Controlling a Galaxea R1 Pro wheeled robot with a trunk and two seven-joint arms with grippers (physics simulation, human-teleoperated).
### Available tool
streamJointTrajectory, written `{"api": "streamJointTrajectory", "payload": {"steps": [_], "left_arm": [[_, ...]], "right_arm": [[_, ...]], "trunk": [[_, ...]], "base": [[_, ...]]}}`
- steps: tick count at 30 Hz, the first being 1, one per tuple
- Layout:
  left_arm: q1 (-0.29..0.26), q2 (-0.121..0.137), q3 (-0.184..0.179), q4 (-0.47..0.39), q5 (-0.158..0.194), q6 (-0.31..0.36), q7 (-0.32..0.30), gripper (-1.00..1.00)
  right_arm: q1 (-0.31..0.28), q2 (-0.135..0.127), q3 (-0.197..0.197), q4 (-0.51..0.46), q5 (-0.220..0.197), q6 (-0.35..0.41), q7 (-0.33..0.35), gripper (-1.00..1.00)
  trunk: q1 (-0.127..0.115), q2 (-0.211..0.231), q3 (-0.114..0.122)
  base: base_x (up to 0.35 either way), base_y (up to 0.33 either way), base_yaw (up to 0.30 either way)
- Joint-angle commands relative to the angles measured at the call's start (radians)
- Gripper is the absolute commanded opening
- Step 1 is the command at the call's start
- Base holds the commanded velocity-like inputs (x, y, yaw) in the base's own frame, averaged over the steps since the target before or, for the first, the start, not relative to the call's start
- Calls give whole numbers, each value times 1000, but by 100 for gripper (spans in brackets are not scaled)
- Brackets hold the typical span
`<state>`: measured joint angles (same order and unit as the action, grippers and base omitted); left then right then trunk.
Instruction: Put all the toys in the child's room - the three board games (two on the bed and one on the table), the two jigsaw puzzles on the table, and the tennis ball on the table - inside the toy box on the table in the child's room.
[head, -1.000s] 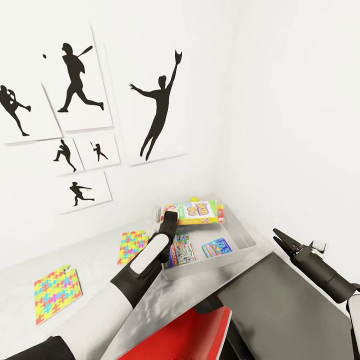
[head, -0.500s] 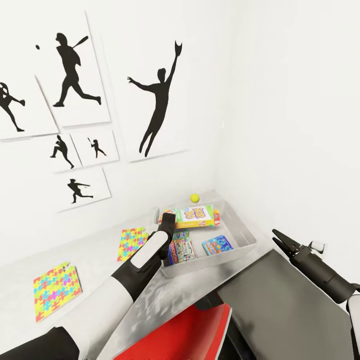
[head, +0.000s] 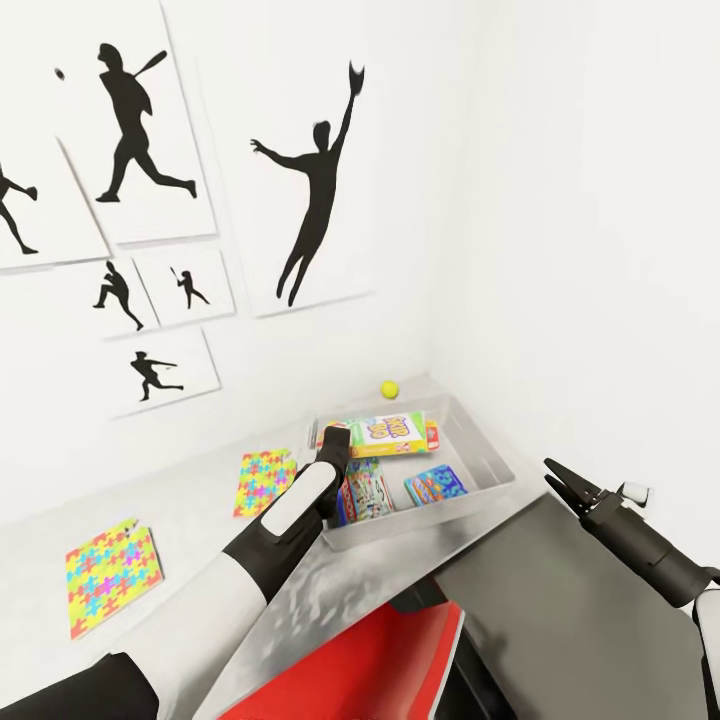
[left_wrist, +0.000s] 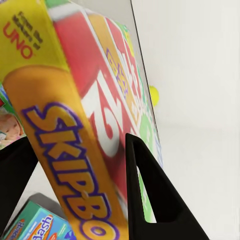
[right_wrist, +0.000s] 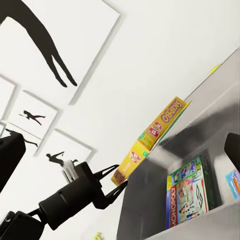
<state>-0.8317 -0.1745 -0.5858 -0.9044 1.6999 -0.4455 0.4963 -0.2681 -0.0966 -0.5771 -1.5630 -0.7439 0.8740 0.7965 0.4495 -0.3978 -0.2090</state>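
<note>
My left gripper (head: 336, 444) is shut on one end of the "SKIP BO" board game (head: 392, 431), holding it nearly flat over the back of the toy box (head: 482, 452) on the table (head: 200, 525). The left wrist view has the game (left_wrist: 95, 125) between both fingers (left_wrist: 150, 200). Inside the bin lie the green-edged board game (head: 366, 492) and the small blue one (head: 435, 486). The tennis ball (head: 389, 389) rests on the table behind the bin. Two jigsaw puzzles (head: 263, 480) (head: 110, 575) lie flat to the left. My right gripper (head: 561, 481) hangs open over the shelf unit.
The table fits into a white wall corner hung with black silhouette pictures (head: 310, 190). A dark grey shelf unit (head: 580, 610) lies below the table at the right. A red panel (head: 370, 660) shows at the lower middle, close to me.
The left gripper has lowered and levelled the SKIP BO game towards the bin, uncovering the tennis ball. The head camera has shifted slightly. The right arm has stayed put.
</note>
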Motion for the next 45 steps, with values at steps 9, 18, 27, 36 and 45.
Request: {"api": "streamJointTrajectory", "payload": {"steps": [9, 18, 27, 36, 45], "left_arm": [[-2, 0, -4, -11, 3, 2, 2, -100], [-3, 0, -6, -22, 3, -1, 1, -100], [-3, 0, -6, -32, 1, -2, 1, -100], [-4, 0, -6, -62, 3, -4, 2, -100], [-31, 0, -6, -98, 2, -5, 12, -100]], "right_arm": [[-1, 0, -1, 0, 0, 5, 3, 100], [-1, 0, -1, 0, 0, 5, 3, 100], [-1, 0, 0, 0, 0, 5, 3, 100], [0, 0, 0, 0, 0, 5, 3, 100], [-1, 0, -1, 0, -1, 5, 4, 100]], "trunk": [[1, -2, -17], [1, -2, -32], [1, -2, -46], [1, -2, -61], [1, -2, -76]], "base": [[0, 0, 0], [0, 0, 0], [0, 0, 0], [0, 0, 0], [0, 0, 0]]}}
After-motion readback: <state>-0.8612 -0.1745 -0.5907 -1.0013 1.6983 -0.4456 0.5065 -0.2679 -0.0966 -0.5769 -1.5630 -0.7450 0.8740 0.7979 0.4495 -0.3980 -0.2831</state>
